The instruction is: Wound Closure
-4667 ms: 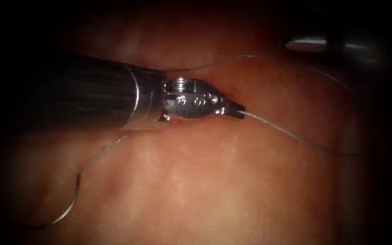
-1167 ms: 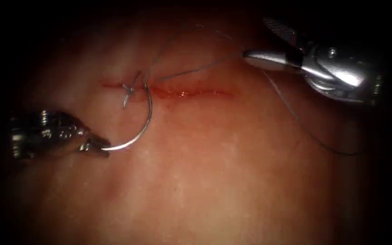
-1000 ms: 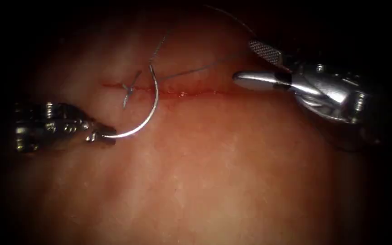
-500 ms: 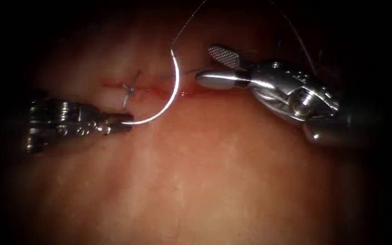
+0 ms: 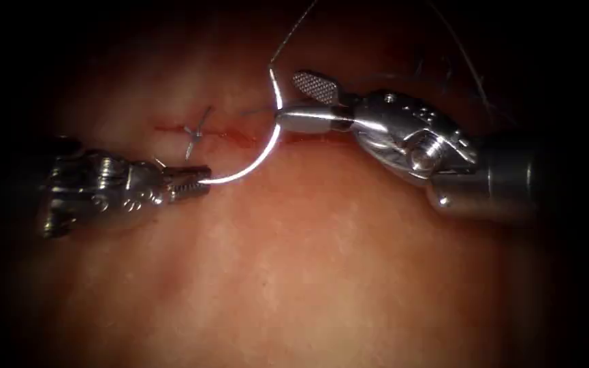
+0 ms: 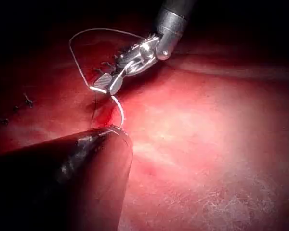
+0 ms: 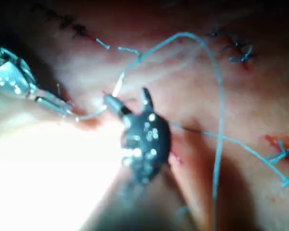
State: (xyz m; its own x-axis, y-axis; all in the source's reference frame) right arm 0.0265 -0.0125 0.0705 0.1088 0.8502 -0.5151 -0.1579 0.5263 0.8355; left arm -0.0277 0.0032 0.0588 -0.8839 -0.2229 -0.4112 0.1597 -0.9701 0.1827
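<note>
Needle (image 5: 260, 158) and thread (image 5: 293, 28) bar gap between claws; tissue (image 5: 321, 272) below cut (image 5: 240, 135) open

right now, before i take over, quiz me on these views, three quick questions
1. Choose: the left hand holds A the needle near one end, B a cut end of thread, C nothing.
2. True or false: the right hand is shut on the needle.
3. Fill in: the needle's end by the right hand trails the ____.

Key
1. A.
2. False: its jaws are open on either side of the needle and hold nothing.
3. thread. The needle's whole curve shows, crossing the cut, not in the tissue.
</note>
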